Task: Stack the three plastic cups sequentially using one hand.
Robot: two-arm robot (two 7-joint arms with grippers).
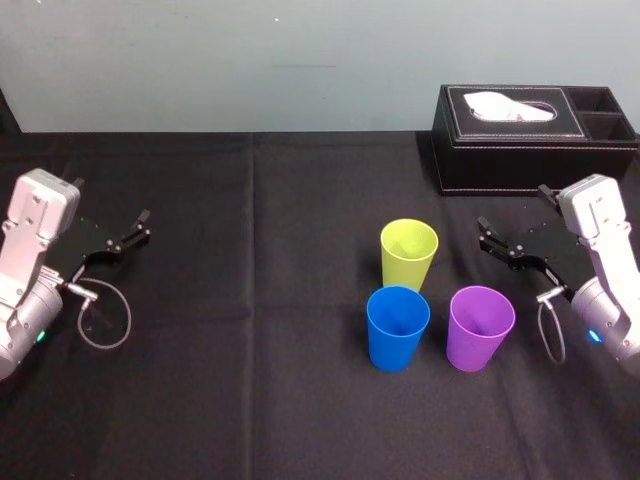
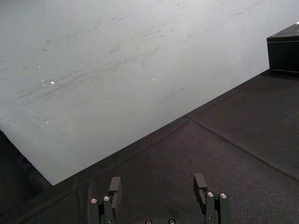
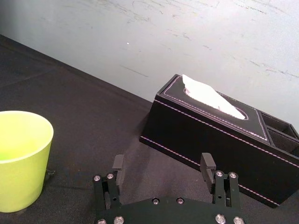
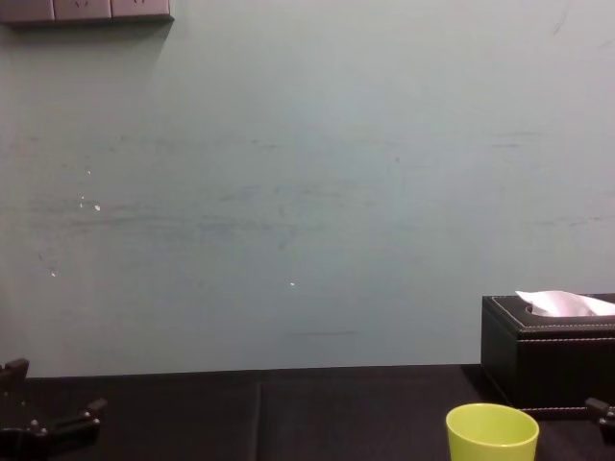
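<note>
Pinching gently at a rim wall should suit you, since the yellow-green cup (image 1: 409,252), blue cup (image 1: 397,327) and purple cup (image 1: 481,327), clustered upright near your wide-open right gripper (image 1: 487,236), look light, thin and slick; the left gripper (image 1: 138,228) idles spread at far left.

Cups (image 1: 409,252) smooth plastic; tablecloth (image 1: 250,380) matt woven; tissue box (image 1: 500,160) leathery, stitched

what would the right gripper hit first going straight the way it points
Probably the tissue box, at its near corner; the open right gripper aims there, the yellow-green cup off to one side. Depth unclear.
</note>
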